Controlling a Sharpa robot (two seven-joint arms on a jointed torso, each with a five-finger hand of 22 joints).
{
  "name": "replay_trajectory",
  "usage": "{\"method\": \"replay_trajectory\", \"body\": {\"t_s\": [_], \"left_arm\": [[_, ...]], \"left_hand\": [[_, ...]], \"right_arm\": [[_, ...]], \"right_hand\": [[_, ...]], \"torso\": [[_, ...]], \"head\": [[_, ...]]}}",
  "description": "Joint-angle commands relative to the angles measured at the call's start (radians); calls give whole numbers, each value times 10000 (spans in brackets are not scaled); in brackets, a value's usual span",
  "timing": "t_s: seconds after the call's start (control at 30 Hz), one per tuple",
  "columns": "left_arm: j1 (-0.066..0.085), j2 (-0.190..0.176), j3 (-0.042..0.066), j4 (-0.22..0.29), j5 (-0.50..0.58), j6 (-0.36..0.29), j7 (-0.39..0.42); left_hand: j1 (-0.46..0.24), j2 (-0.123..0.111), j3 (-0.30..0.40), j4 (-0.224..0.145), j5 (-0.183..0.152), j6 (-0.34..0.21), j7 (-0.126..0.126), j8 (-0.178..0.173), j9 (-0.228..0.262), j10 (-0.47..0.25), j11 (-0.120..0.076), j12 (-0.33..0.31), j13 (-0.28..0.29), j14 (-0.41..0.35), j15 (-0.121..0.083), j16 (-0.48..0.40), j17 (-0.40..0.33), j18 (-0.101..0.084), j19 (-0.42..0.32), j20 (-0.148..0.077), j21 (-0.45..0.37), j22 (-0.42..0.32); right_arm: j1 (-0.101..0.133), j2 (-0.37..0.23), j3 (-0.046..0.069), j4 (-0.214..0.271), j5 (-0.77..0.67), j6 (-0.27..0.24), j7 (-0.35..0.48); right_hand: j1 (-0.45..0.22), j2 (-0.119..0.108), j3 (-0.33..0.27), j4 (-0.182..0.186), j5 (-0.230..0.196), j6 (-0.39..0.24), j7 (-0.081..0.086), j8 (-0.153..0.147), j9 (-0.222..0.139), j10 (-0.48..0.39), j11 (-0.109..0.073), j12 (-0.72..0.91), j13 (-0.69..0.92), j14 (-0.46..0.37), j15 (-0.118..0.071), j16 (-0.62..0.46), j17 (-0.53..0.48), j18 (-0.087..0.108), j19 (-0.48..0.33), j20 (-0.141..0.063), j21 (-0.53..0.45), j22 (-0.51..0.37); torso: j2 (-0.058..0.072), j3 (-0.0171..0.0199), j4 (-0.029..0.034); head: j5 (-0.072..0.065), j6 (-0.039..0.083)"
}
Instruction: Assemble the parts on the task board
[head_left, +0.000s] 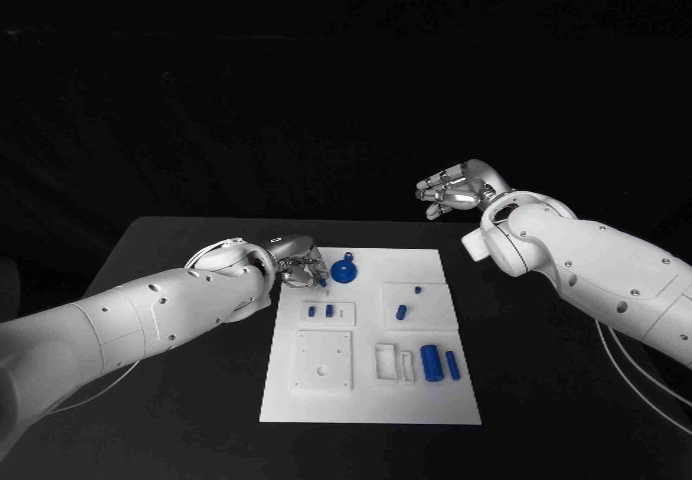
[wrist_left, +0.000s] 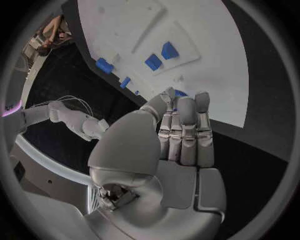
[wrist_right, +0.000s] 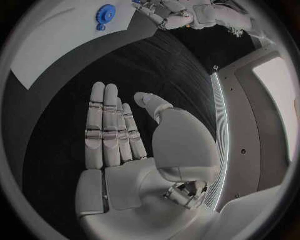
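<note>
Left hand (head_left: 296, 262) holds a small blue piece, fingers curled, at the flat white task board (head_left: 433, 265); a round blue toothed gear (head_left: 345, 270) lies just beside its fingertips. Right hand (head_left: 459, 189) raised, flat, holding nothing

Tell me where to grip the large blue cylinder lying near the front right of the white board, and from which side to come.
Grip the large blue cylinder across its middle, coming from above. It lies flat on the white task board with its long axis running front to back, so fingers should probably close on its left and right flanks. A white bracket and a slimmer blue pin lie close on either side, leaving little room.
</note>
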Motion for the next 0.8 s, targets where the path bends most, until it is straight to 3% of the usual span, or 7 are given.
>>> {"method": "replay_trajectory", "body": {"t_s": [0.03, 0.23, 0.4, 0.8], "left_arm": [[-63, 56, 3, -37, -44, 13, 193], [-169, 136, -2, -148, -58, 62, 205], [-244, 220, -3, -296, 5, 140, 232], [-274, 389, -3, -673, 130, 245, 248]], "left_hand": [[9, -43, 7, 22, 20, 65, 27, 24, 16, 33, -27, 1, 8, 36, 4, -64, -16, 7, -32, -4, -17, 213], [7, -33, 8, 25, 22, 58, 27, 24, 16, 32, -28, 1, 9, 47, 1, -71, -14, 9, -25, -6, -17, 208], [8, -28, 13, 23, 23, 49, 30, 22, 15, 21, -25, 1, 8, 47, 3, -77, -13, 10, -24, -5, -16, 209], [9, -23, 26, 13, 29, 16, 38, 21, 14, -8, -14, 0, 8, 49, 8, -88, -9, 17, -26, -2, -28, 207]], "right_arm": [[2, 9, 1, 10, -90, 76, 87], [2, 18, 1, 10, -91, 79, 93], [1, 23, 1, 8, -91, 91, 99], [0, 44, 1, -1, -91, 152, 109]], "right_hand": [[-44, 15, 23, -23, 20, 28, -10, -11, 3, 16, -9, -32, -15, -16, 20, 32, -13, 61, -80, 14, 85, -22], [-44, 15, 23, -23, 20, 28, -10, -11, 3, 16, -9, -32, -15, -16, 20, 32, -13, 61, -80, 14, 85, -22], [-47, 16, 24, -23, 22, 27, -10, -11, 3, 16, -9, -33, -15, -13, 20, 32, -15, 62, -80, 13, 92, -25], [-56, 19, 25, -24, 26, 25, -9, -12, 2, 16, -10, -33, -15, -5, 18, 31, -19, 63, -83, 12, 113, -33]], "torso": [[3, 6, -2], [-1, 18, -10], [-4, 6, -3], [10, 20, -14]], "head": [[4, -12], [-3, -19], [-74, -30], [-80, -34]]}}
